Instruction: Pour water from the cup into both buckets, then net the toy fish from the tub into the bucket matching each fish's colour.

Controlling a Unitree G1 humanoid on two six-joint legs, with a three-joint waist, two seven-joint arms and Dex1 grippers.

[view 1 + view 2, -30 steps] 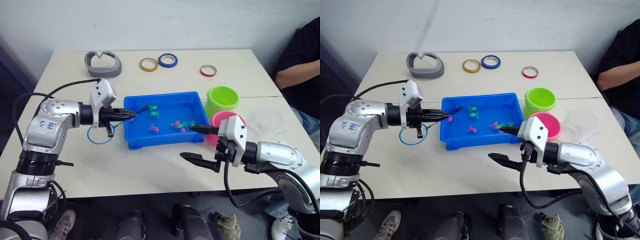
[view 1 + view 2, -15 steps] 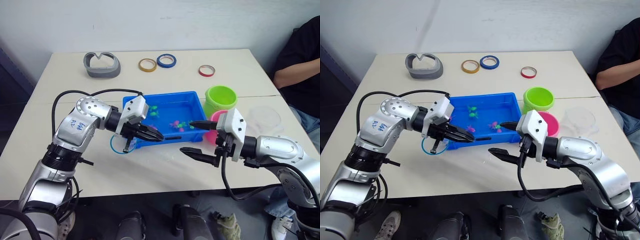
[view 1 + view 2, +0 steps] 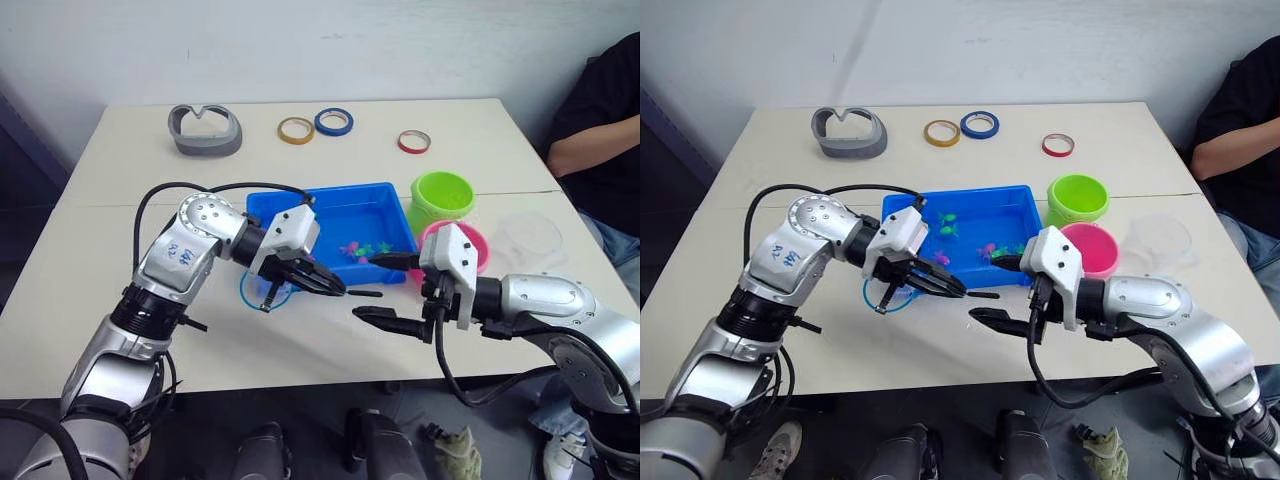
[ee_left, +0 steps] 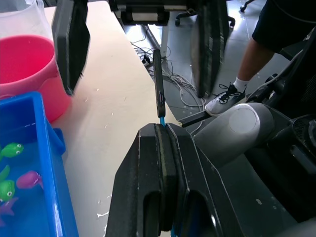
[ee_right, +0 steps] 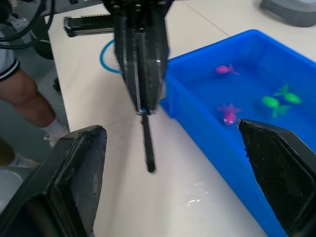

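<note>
My left gripper [image 3: 327, 284] is shut on a small net, just in front of the blue tub [image 3: 330, 194]. The net's black handle [image 3: 365, 293] sticks out toward my right gripper [image 3: 388, 291]. That gripper is open, its fingers [image 5: 78, 174] standing either side of the handle tip without touching it. The net's blue ring [image 5: 109, 54] hangs behind my left gripper. Pink fish [image 5: 228, 113] and green fish [image 5: 279, 99] float in the tub. The pink bucket [image 3: 474, 243] and the lime bucket [image 3: 445, 197] stand right of the tub. The clear cup [image 3: 533, 232] is further right.
Yellow [image 3: 296, 129], blue [image 3: 334, 122] and red [image 3: 414, 141] tape rolls and a grey curved object [image 3: 205, 129] lie at the table's far side. A person in black [image 3: 602, 120] sits at the right edge. The table's front edge runs just below both grippers.
My left arm has carried the net from the tub's left end round to its front, handle pointing at my right gripper. The right gripper has shifted slightly left and stays open.
</note>
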